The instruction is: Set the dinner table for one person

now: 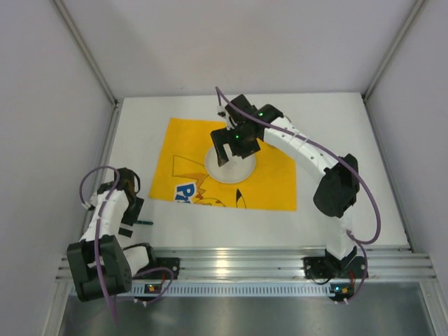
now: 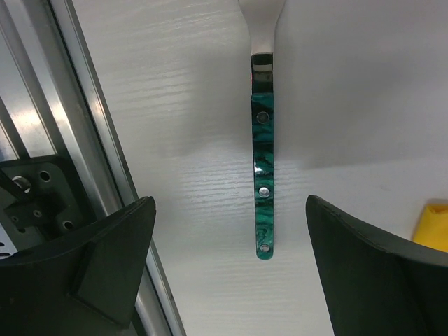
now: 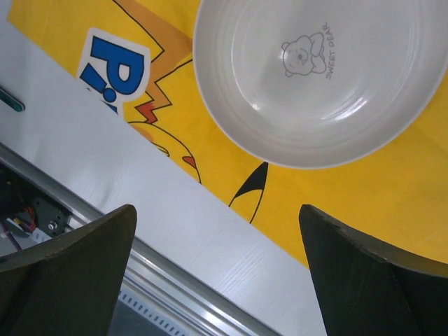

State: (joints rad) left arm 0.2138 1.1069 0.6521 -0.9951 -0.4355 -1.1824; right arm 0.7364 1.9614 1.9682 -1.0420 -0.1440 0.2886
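On the white dinner table (image 1: 336, 126) lies a yellow printed mat (image 1: 273, 182) with a white plate (image 1: 231, 172) on its middle. The plate (image 3: 315, 77) has a small bear drawing inside. My right gripper (image 1: 233, 150) hovers over it, open and empty; in the right wrist view the right gripper (image 3: 217, 210) frames the mat's near edge. A metal utensil with a green marbled handle (image 2: 263, 182) lies flat on the table at the near left; its head is cut off by the frame. My left gripper (image 2: 231, 210) is open above the handle's end, touching nothing.
An aluminium rail (image 1: 245, 262) runs along the table's near edge and shows just left of the utensil as a rail (image 2: 91, 140). Grey walls close in the table on three sides. A corner of the mat (image 2: 430, 224) lies right of the utensil.
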